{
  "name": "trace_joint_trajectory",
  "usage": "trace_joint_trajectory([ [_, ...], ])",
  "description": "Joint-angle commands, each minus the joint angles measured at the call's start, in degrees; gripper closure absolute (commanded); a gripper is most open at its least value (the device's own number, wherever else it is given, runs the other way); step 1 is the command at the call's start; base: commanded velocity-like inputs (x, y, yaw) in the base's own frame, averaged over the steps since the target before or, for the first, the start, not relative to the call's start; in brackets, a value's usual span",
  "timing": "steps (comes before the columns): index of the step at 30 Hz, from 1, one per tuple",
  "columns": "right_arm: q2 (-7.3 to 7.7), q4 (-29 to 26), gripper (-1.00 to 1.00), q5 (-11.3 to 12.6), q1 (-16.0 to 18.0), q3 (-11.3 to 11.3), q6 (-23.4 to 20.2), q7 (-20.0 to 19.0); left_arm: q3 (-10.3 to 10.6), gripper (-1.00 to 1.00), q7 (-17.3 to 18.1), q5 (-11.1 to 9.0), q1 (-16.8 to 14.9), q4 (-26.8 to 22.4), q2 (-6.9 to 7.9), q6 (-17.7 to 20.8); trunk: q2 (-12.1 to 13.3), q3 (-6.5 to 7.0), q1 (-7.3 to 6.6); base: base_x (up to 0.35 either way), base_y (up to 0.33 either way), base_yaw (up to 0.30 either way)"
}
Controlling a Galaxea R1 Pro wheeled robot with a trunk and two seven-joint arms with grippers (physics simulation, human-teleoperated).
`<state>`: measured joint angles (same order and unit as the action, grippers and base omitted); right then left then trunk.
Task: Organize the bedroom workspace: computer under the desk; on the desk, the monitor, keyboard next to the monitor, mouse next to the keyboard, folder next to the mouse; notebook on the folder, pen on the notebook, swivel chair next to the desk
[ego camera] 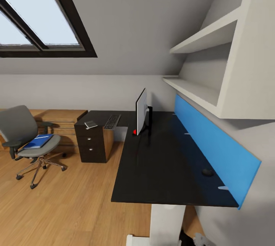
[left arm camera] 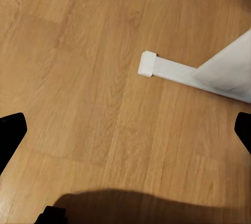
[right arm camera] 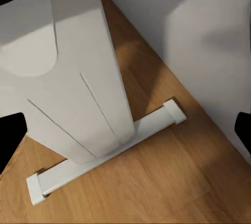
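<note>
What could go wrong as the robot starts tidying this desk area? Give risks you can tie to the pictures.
1. The folder lies on the swivel chair, which stands on castors; reaching for it could roll the chair away.
2. The monitor is thin and upright on a narrow stand; moving the keyboard next to it might knock it over.
3. The mouse sits small and dark on the black desk, so it is easily missed.

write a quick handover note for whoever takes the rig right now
Left gripper and right gripper: open, empty, aimed at the floor by the desk leg.
On the desk: monitor, keyboard, mouse, notebook.
Folder lies on the swivel chair, away from the desk.
Left: group keyboard and mouse, move folder, stack notebook, bring chair over.
</note>
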<state>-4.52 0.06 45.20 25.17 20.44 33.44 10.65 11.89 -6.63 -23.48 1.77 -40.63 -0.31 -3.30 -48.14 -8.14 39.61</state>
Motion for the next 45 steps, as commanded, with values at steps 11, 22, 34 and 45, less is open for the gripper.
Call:
trace_joint_trajectory([
  [11,1.46,-5.5,-1.0,0.1,1.3,0.6,-2.6,1.8,0.3,-1.0,-0.4,-0.6,0.0,0.0,0.13,-0.3,-0.1,-0.07,0.01,0.0,0.0,0.0],
  [22,12.09,-51.6,-1.0,0.1,-2.8,0.6,-30.2,23.1,0.3,-1.0,-0.4,-0.6,0.0,0.2,0.12,-0.4,-0.1,-0.07,0.01,0.0,0.0,0.0],
  [34,14.31,-67.2,-1.0,0.2,-2.4,-0.3,-52.8,33.6,0.3,-1.0,-0.5,-0.6,0.0,0.2,0.14,-0.4,-0.1,-0.07,0.01,0.0,0.0,0.0],
  [45,13.09,-14.2,-1.0,-5.7,33.6,0.0,-39.7,10.9,0.2,-1.0,-0.5,-0.6,0.0,0.0,0.63,-0.4,-0.1,-0.07,0.01,0.0,0.0,0.0],
])
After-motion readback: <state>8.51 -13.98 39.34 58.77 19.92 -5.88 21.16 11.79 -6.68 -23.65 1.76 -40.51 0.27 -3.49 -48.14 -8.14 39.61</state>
